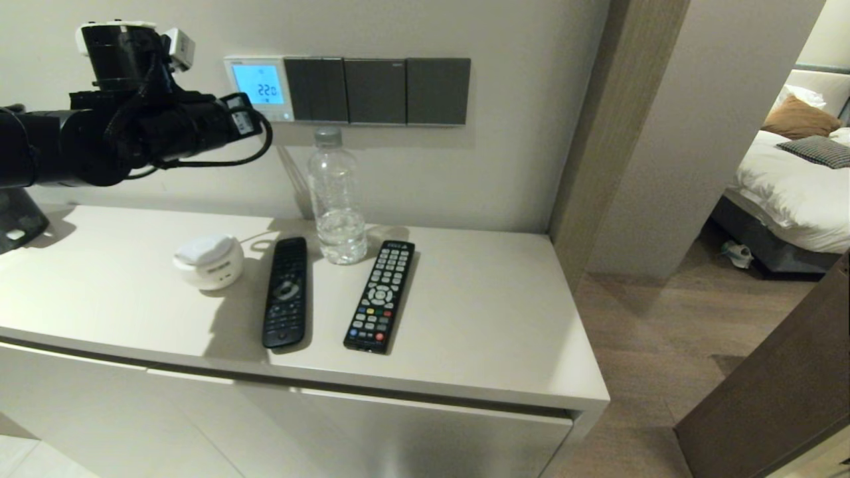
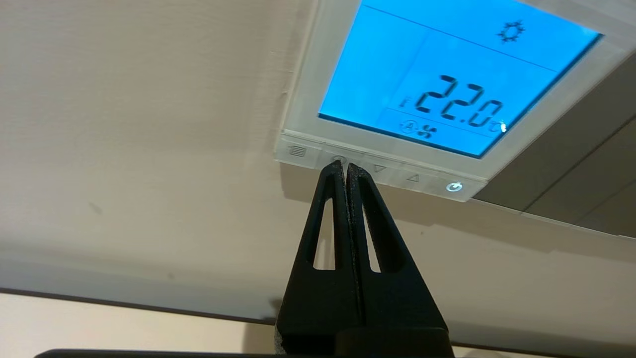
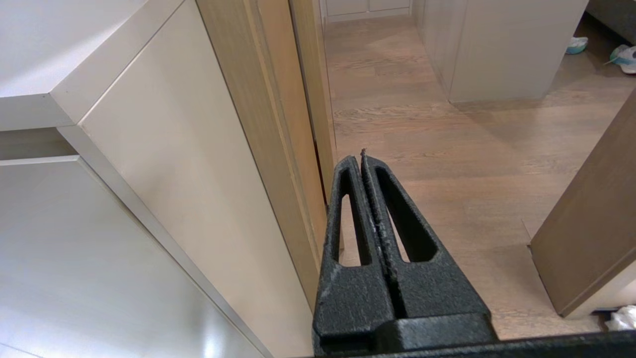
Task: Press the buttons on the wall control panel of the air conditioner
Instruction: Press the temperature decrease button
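Observation:
The air conditioner's wall control panel (image 1: 231, 78) is a small white square on the wall, its screen glowing light blue and reading 22.0. In the left wrist view the panel (image 2: 305, 89) fills the upper part, with the buttons (image 2: 392, 172) in a row along its lower edge; the power key (image 2: 453, 187) glows white. My left gripper (image 1: 255, 114) is raised to the panel's lower edge. It is shut and empty, and its tips (image 2: 345, 166) sit at the second key of the row, which has a round mark. My right gripper (image 3: 361, 156) is shut and empty, low beside the cabinet.
Dark grey switch plates (image 1: 377, 91) adjoin the panel on its right. On the white cabinet top (image 1: 498, 318) stand a clear water bottle (image 1: 337, 199), a white round device (image 1: 208, 261) and two black remotes (image 1: 285, 292) (image 1: 380, 295). A doorway to a bed (image 1: 790, 172) opens at the right.

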{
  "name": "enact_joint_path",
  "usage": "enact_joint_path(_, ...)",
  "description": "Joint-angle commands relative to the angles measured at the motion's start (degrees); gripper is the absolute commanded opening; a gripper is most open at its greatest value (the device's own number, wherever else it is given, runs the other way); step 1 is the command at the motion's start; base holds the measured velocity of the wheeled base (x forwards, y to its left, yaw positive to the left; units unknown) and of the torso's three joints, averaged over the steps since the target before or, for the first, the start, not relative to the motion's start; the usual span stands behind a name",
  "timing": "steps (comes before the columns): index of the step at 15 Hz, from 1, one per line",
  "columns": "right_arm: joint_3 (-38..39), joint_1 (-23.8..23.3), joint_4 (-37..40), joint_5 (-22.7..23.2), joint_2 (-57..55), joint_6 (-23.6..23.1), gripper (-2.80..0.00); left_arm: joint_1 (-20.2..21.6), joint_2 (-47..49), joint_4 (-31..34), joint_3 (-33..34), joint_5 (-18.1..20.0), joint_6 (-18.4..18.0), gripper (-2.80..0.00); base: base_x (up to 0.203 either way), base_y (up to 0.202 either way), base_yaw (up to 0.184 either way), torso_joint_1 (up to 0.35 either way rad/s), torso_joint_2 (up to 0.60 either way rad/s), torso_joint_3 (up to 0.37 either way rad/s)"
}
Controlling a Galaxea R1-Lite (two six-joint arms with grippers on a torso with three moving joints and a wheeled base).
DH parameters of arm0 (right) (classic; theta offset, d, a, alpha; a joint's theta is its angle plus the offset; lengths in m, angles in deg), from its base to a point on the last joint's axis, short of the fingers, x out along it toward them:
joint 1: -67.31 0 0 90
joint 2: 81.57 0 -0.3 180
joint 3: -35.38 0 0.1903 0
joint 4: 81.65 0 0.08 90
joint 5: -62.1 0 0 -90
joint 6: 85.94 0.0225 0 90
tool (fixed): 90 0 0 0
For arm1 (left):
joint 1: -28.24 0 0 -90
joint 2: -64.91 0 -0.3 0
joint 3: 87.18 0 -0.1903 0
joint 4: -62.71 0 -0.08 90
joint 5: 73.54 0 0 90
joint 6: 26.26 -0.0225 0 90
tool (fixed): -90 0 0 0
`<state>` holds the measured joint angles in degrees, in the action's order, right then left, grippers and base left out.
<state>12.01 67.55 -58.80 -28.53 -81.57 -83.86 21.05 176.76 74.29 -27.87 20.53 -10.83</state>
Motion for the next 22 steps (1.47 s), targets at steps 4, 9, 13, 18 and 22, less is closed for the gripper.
enact_joint_path(4, 0.1, 0.0, 0.0, 0.0, -0.1, 0.0, -2.8, -0.1, 0.3, -0.1, -0.1, 0.1, 0.1, -2.8, 0.0, 0.0, 0.0, 0.0, 0.0, 0.0)
enact_joint_path(9, 0.1, 0.0, 0.0, 0.0, -0.1, -0.1, -2.8, -0.1, 2.0, -0.1, -1.9, 0.0, 0.1, -2.8, 0.0, 0.0, 0.0, 0.0, 0.0, 0.0)
enact_joint_path(13, 0.1, 0.0, 0.0, 0.0, -0.1, -0.1, -2.8, -0.4, 2.0, -0.1, -2.0, 0.0, 0.1, -2.8, 0.0, 0.0, 0.0, 0.0, 0.0, 0.0)
enact_joint_path(18, 0.1, 0.0, 0.0, 0.0, -0.1, -0.1, -2.8, -0.5, 1.3, -0.1, -0.7, 0.0, 0.1, -2.8, 0.0, 0.0, 0.0, 0.0, 0.0, 0.0)
enact_joint_path(22, 0.1, 0.0, 0.0, 0.0, -0.1, -0.1, -2.8, -0.6, 0.9, -0.1, 0.2, -0.1, 0.1, -2.8, 0.0, 0.0, 0.0, 0.0, 0.0, 0.0)
